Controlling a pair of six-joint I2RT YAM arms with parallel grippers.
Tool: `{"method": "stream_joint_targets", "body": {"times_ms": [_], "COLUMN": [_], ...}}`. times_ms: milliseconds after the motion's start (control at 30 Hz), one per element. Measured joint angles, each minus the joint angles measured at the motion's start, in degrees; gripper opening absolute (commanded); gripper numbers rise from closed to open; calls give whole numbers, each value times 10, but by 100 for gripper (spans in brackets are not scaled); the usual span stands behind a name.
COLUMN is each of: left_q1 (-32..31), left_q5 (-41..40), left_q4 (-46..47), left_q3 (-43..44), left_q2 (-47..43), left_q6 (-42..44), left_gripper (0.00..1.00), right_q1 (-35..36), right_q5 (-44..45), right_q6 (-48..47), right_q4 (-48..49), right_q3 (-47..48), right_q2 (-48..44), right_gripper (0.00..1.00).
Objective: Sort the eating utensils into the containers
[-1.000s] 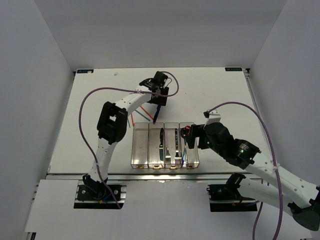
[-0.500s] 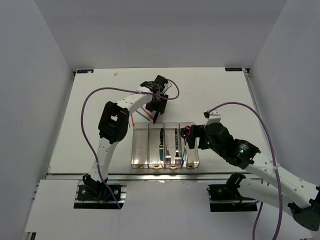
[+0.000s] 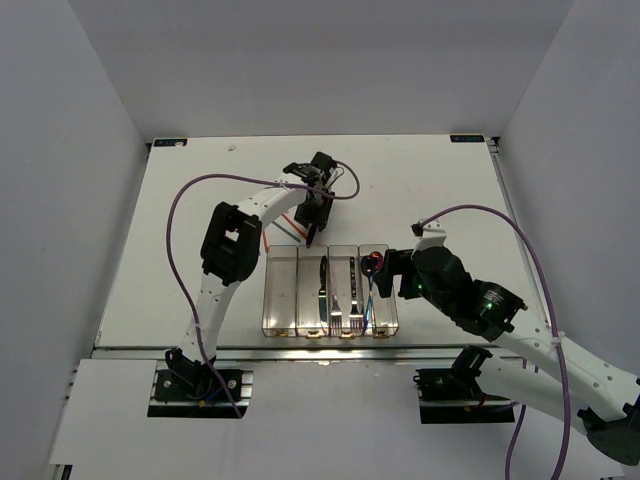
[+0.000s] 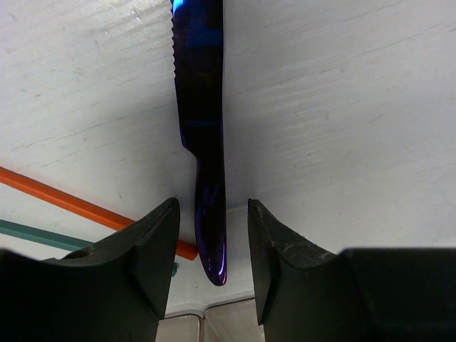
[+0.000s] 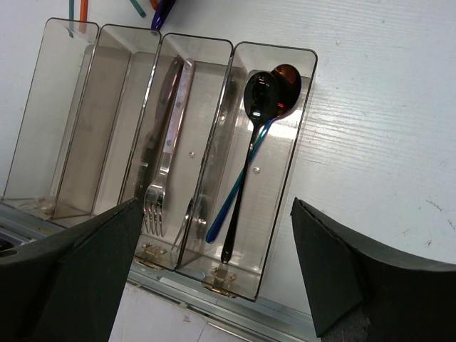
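A dark-blue knife [image 4: 201, 128] lies flat on the white table just behind the containers. My left gripper [image 4: 212, 246] is open, with its two fingers [image 4: 160, 249] on either side of the knife's handle end and a small gap on each side. An orange-red chopstick [image 4: 85, 203] and a green chopstick [image 4: 32, 231] lie to its left. The four joined clear bins [image 3: 280, 295] hold a black knife [image 3: 322, 285], two silver forks [image 5: 165, 149] and two spoons [image 5: 256, 121]. My right gripper [image 5: 214, 235] is wide open and empty above the spoon bin.
The leftmost bin [image 5: 43, 107] holds nothing. The table's near edge, a metal rail [image 5: 214, 303], runs right in front of the bins. White walls close in the table on three sides. Purple cables [image 3: 190, 200] loop over both arms.
My left gripper has shifted slightly down and toward the bins, over the dark-blue knife, which now shows less from above. The right arm has barely moved.
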Motion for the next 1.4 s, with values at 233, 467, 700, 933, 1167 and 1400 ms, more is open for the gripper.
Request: {"method": "stream_joint_targets", "body": {"times_ms": [233,467,700,933,1167,1400], "left_q1": [0,0,0,0,0,0], "left_q5": [0,1,3,3,-2,-21], "left_q4": [-3,-1,-22,-14,20,33], "left_q3": [2,0,23,19,34,81], "left_q2": [8,8,20,17,17,15], "left_q6": [3,8,13,5,-24,-33], "left_gripper": [48,22,0,0,0,0], "right_q1": [0,0,0,0,0,0], "right_q5": [0,0,0,1,3,3], "right_q6": [0,0,0,0,0,-1], "right_q4": [0,0,0,0,0,0], "right_q3": [-5,-8,-8,-9,-9,-9], "right_q2": [-5,-8,-20,-26,-26,-25], "right_gripper": [89,89,89,89,89,89]}}
